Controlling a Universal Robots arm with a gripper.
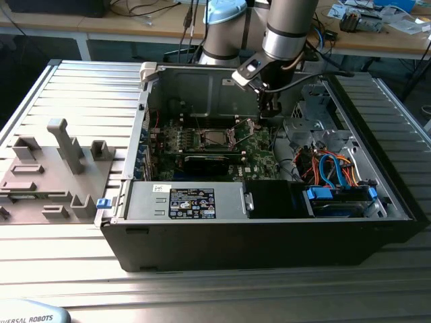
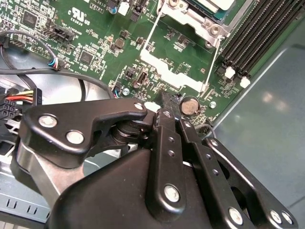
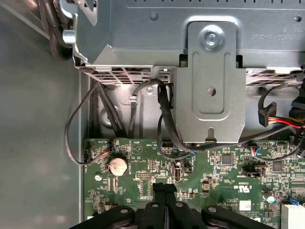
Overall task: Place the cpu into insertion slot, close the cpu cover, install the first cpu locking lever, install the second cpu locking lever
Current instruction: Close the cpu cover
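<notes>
The cpu cover (image 2: 172, 72), a thin silvery frame, stands swung open off the insertion slot (image 1: 215, 138), and green board shows through its window. At the slot, a silver-grey corner of the cpu (image 2: 215, 4) lies flat, cut off by the picture's edge. My gripper (image 2: 167, 99) hangs just above the motherboard (image 2: 90, 43), beside the cover's free edge and near a coin battery (image 2: 191, 105). Its black fingers are pressed together with nothing between them. The same shut fingertips (image 3: 159, 188) point at the board in the first wrist view. In the exterior view my gripper (image 1: 268, 116) is to the right of the slot.
The open computer case (image 1: 269, 235) holds a drive cage (image 3: 209, 81), black cables (image 3: 164, 124), memory slots (image 2: 259, 33) and a power supply (image 1: 185, 202). Blue and orange cables (image 1: 330, 168) lie at the exterior view's right. A grey fixture plate (image 1: 47, 175) sits outside at the left.
</notes>
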